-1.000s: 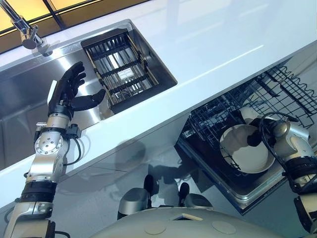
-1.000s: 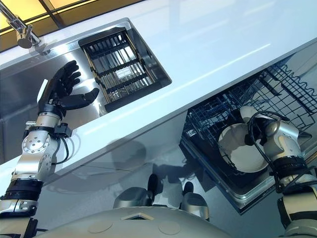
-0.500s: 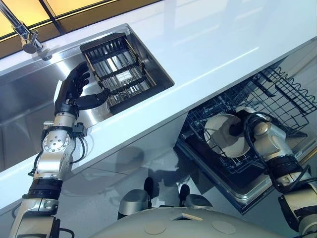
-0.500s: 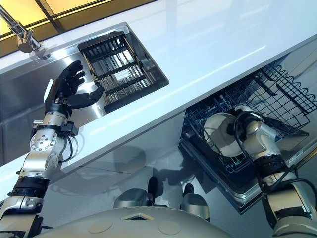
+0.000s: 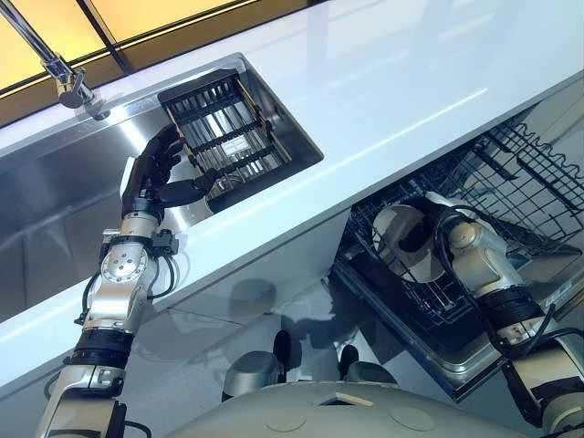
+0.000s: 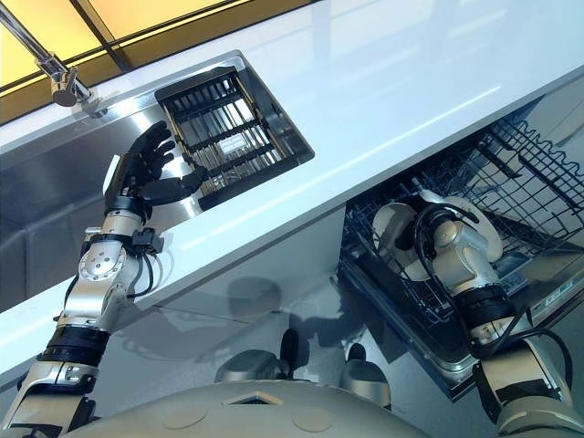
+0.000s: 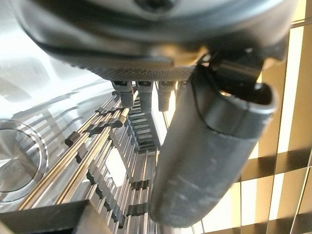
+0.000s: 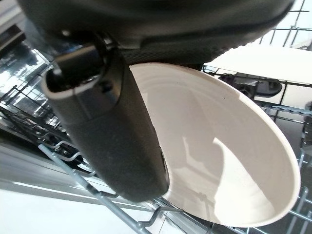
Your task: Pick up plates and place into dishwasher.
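Observation:
My right hand (image 8: 112,126) is opening to let go of a white plate (image 5: 398,239), thumb over its face and the other fingers hidden behind it. The plate (image 8: 219,161) stands tilted among the tines of the dishwasher's lower rack (image 5: 511,173), at its left end. A second white plate (image 8: 258,56) sits in the rack just behind it. My left hand (image 5: 160,169) is open above the steel sink (image 5: 55,201), its fingers spread and close to the black dish rack (image 5: 228,128) set in the sink. In the left wrist view the thumb (image 7: 209,146) hangs over that rack's bars (image 7: 122,146).
A white countertop (image 5: 392,82) runs between the sink and the pulled-out dishwasher. A chrome faucet (image 5: 68,82) stands at the sink's far left corner. The right part of the dishwasher rack holds bare wire tines.
My right hand has carried the plate leftward, deeper into the dishwasher rack, and tipped it more upright. My left hand has moved closer to the sink's dish rack.

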